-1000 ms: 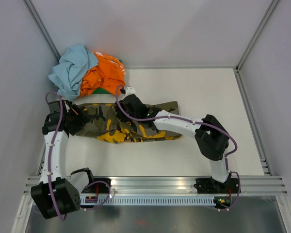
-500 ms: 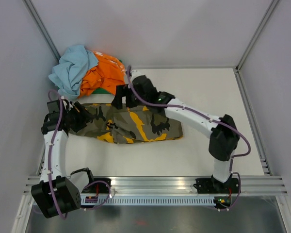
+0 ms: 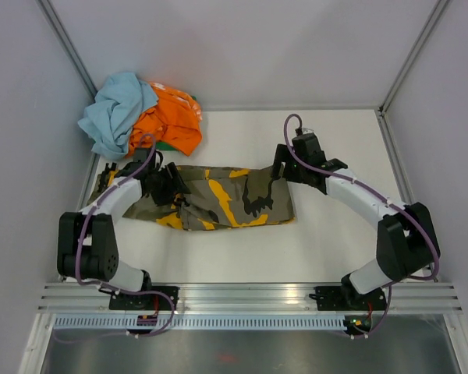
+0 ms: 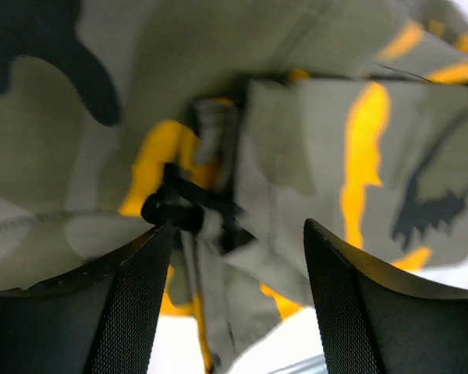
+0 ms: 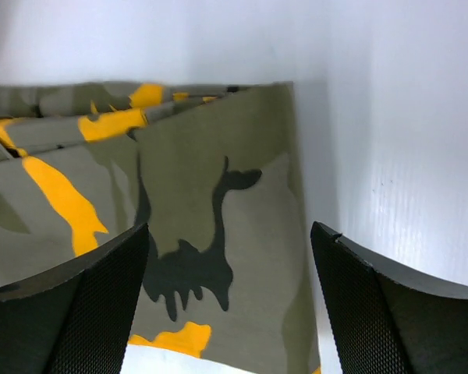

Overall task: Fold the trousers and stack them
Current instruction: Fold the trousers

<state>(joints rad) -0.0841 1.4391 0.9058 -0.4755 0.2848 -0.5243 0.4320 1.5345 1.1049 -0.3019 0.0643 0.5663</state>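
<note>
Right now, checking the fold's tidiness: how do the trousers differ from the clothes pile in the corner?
The trousers lie flat and folded; the clothes pile is a crumpled heap. The trousers are camouflage; the clothes pile is light blue and orange. Both rest on the table.

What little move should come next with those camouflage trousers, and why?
Probably lower the right end effector onto the right end of the camouflage trousers and close. Its jaws stand open above that edge, holding nothing, and the trousers lie in a long strip that likely needs another fold.
</note>
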